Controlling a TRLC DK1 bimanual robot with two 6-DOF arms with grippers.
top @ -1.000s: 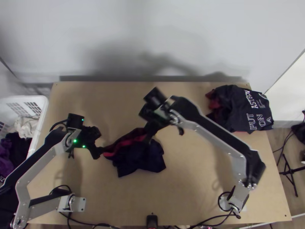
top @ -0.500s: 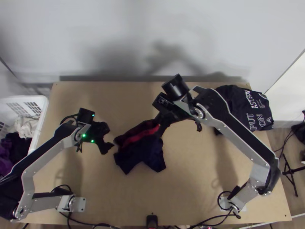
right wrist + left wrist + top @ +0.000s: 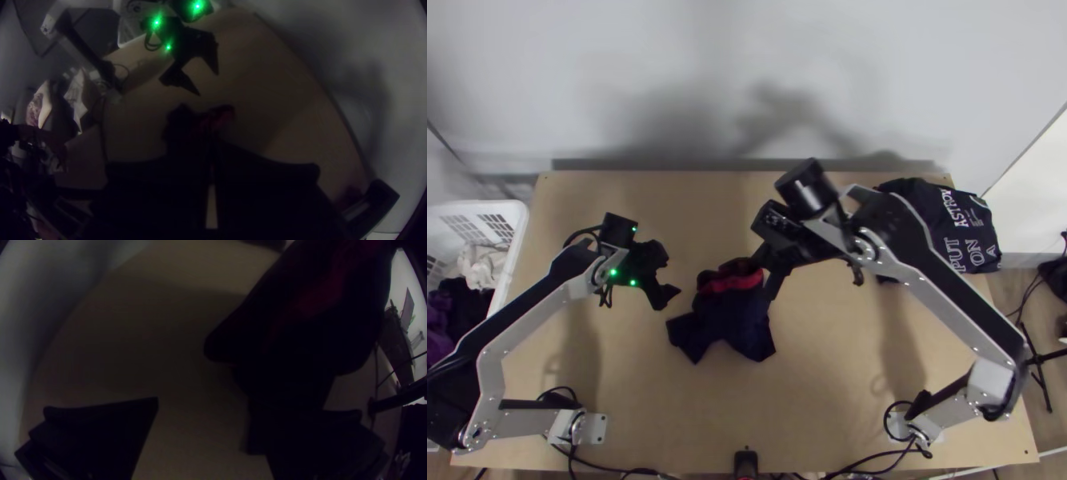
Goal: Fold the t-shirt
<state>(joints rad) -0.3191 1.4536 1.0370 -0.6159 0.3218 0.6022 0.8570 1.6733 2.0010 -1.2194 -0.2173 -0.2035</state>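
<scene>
The dark navy t-shirt [image 3: 731, 320] hangs over mid-table in the top view, its red part along the far edge. My left gripper [image 3: 673, 276] is open, left of the shirt and a little apart from it. At the shirt's far right side, my right gripper [image 3: 766, 276] is shut on the cloth. In the left wrist view the t-shirt [image 3: 307, 315] hangs past the spread fingers of the left gripper [image 3: 202, 406]. The right wrist view has the t-shirt [image 3: 213, 122] at the closed tips of the right gripper [image 3: 214, 144].
Another dark garment with white lettering [image 3: 959, 228] lies at the table's far right corner, partly behind the right arm. A white basket [image 3: 513, 232] with clothes stands off the left edge. Bare tabletop [image 3: 691, 408] lies between the arm bases.
My left gripper has come away from the shirt, opened, and shifted up the picture and right. The right gripper has risen, and the shirt's red upper part has drawn in toward it.
</scene>
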